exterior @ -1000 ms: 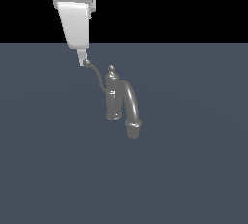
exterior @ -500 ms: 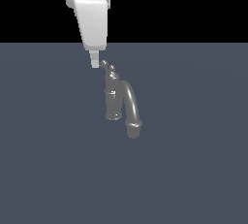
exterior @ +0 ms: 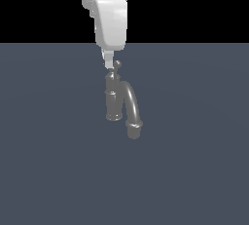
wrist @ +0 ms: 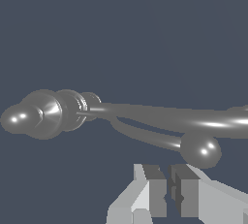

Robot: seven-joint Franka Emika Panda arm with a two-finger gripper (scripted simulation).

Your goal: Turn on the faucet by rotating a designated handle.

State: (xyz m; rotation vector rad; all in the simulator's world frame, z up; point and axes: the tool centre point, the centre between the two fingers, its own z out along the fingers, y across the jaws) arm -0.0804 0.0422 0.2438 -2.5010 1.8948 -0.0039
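Observation:
The grey faucet (exterior: 113, 100) stands upright on the floor, and its thick arched spout (exterior: 131, 104) curves down toward the exterior view's right. The thin curved handle (wrist: 145, 138) leaves the post and ends in a small ball tip (exterior: 117, 64) just above the knob top. My gripper (exterior: 109, 64) hangs straight above the post with its fingertips right beside the ball tip, on the exterior view's left of it. In the wrist view the gripper (wrist: 168, 189) has its fingers (wrist: 150, 189) nearly together with nothing between them. The ball tip (wrist: 201, 149) lies just past them.
The faucet rests on a flat dark grey-blue floor (exterior: 194, 170). No other objects are in view.
My gripper has moved toward the exterior view's right. The handle, which reached out to the left of the post, has swung round with it and now sits above the post.

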